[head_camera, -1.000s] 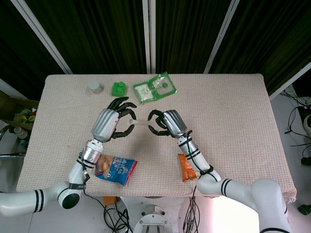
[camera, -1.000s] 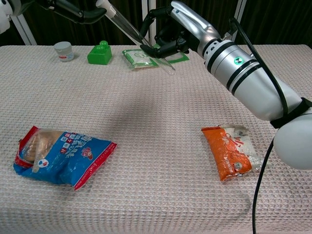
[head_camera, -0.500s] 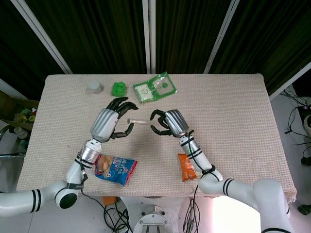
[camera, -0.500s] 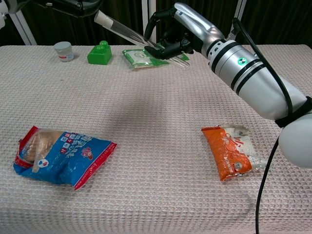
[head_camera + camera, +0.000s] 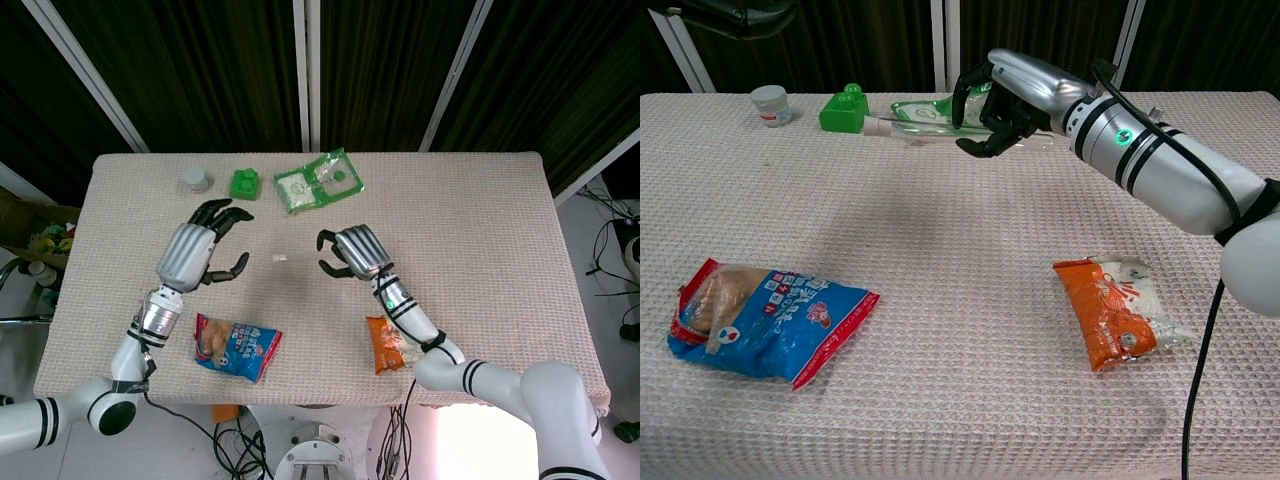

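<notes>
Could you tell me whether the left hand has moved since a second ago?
Yes. In the head view the left hand has drawn leftward, away from the clear tube and the green block.

Your table point(image 5: 480, 200) carries a green block point(image 5: 242, 183); white jar point(image 5: 194, 180) left of it, green pouch point(image 5: 318, 181) right, blue bag point(image 5: 237, 347) and orange packet point(image 5: 384, 344) nearer you.
</notes>
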`<state>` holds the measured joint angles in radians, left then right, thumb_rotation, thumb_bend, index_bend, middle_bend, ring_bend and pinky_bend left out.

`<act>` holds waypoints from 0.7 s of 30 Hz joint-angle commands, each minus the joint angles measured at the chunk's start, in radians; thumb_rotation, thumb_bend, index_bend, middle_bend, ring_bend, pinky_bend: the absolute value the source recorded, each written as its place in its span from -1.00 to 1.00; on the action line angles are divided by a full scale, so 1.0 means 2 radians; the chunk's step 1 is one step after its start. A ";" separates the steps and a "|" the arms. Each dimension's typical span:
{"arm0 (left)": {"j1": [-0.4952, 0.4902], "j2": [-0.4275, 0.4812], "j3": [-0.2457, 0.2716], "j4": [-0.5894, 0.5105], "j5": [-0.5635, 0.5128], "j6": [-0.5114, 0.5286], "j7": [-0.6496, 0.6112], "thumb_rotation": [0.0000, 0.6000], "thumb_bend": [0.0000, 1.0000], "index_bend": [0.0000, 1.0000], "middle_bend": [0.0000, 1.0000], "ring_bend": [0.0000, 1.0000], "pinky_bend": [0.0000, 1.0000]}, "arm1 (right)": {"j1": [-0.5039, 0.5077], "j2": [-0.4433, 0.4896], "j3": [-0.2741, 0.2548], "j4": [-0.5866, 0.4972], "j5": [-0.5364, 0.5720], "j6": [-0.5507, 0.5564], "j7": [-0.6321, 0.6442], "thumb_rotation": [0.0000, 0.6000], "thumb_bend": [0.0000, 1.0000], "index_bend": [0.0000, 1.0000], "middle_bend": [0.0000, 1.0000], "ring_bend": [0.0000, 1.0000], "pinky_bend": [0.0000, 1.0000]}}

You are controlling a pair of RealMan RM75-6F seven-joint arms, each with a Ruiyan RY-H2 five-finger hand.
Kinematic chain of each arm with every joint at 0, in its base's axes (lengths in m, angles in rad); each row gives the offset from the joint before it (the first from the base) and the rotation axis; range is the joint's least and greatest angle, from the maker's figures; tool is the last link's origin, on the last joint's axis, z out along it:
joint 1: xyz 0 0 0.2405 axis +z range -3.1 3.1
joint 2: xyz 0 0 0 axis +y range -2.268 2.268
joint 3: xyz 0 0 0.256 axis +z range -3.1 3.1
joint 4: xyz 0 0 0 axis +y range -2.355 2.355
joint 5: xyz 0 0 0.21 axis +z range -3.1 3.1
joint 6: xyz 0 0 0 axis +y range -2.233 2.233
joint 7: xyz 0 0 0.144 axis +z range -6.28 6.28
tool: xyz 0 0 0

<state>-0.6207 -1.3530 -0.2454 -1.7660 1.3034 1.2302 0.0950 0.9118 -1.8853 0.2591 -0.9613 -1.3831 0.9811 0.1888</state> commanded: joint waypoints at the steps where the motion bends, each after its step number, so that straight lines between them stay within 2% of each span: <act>1: 0.007 0.008 0.008 0.002 -0.003 0.001 0.007 0.51 -0.20 -0.53 -0.55 -0.78 -0.75 | 0.017 -0.035 -0.002 0.050 0.014 -0.028 -0.023 1.00 0.65 0.95 1.00 1.00 1.00; 6: 0.016 0.016 0.016 0.002 -0.002 0.004 0.015 0.51 -0.20 -0.53 -0.55 -0.78 -0.76 | 0.038 -0.079 0.001 0.114 0.020 -0.046 -0.040 1.00 0.50 0.92 1.00 1.00 1.00; 13: 0.026 0.015 0.021 0.004 0.000 0.011 0.007 0.50 -0.23 -0.53 -0.55 -0.78 -0.76 | 0.054 -0.120 0.010 0.166 0.039 -0.074 -0.069 1.00 0.01 0.61 1.00 1.00 1.00; 16: 0.029 0.016 0.023 0.005 0.002 0.012 0.005 0.51 -0.24 -0.53 -0.55 -0.78 -0.76 | 0.054 -0.127 0.011 0.171 0.045 -0.080 -0.085 1.00 -0.19 0.39 1.00 1.00 1.00; 21: 0.033 0.018 0.022 0.005 0.006 0.014 0.001 0.50 -0.26 -0.53 -0.55 -0.78 -0.76 | 0.045 -0.117 0.012 0.147 0.049 -0.074 -0.101 1.00 -0.73 -0.07 1.00 1.00 1.00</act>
<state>-0.5548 -1.3164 -0.2008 -1.7554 1.3146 1.2587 0.0962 1.0102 -2.1301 0.2822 -0.6453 -1.2869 0.8244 0.0008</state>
